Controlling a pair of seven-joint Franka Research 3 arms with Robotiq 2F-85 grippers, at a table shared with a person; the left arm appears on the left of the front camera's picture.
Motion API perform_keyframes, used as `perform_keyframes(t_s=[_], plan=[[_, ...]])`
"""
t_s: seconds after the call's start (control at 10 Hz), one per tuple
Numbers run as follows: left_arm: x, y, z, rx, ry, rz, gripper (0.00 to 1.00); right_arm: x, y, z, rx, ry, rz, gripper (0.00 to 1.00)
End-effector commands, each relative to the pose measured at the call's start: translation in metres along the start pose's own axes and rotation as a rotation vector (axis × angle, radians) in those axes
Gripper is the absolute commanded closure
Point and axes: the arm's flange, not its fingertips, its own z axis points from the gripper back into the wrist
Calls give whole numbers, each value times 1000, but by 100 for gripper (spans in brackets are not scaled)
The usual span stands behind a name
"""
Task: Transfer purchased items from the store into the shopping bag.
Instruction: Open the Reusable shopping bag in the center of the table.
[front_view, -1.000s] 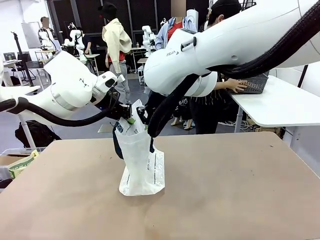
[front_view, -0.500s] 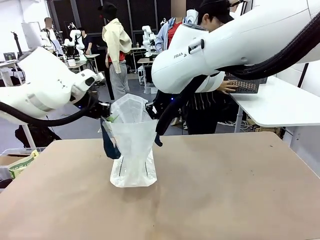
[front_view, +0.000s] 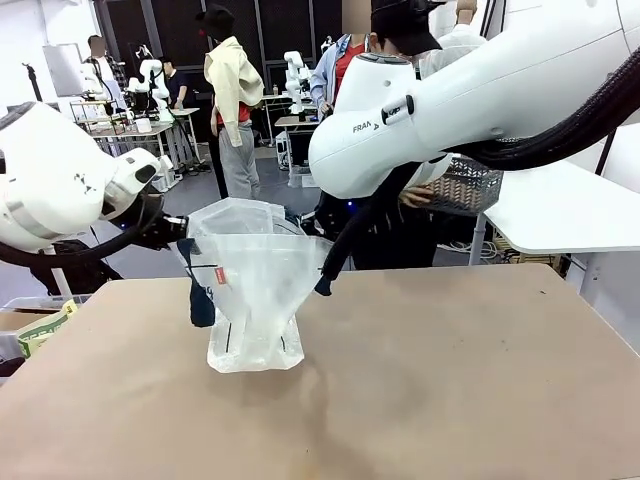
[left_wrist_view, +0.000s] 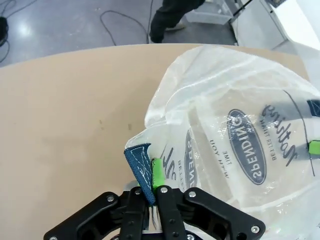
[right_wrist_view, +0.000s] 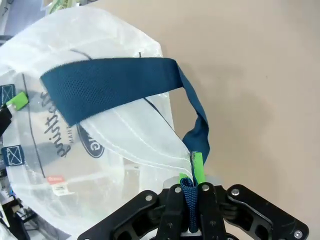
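Tan table (front_view: 480, 380), seen from the front: the shopping bag (front_view: 255, 300) stands upright left of centre, base on the surface, long axis vertical, mouth facing up and drawn wide between the two arms. The left gripper (left_wrist_view: 152, 172) is pinched on one navy strap handle (left_wrist_view: 140, 165) at the rim. The right gripper (right_wrist_view: 192, 175) is pinched on the opposite handle (right_wrist_view: 115, 82). The oval logo (left_wrist_view: 246, 147) reads sideways in the left wrist view.
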Motion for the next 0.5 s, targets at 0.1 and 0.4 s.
perform_keyframes(t_s=[0.1, 0.4], plan=[[0, -4, 2, 16, 1, -7, 100, -8, 3, -1, -43, 9, 14, 100], [10, -23, -8, -2, 28, -88, 100, -14, 16, -13, -58, 24, 52, 100]])
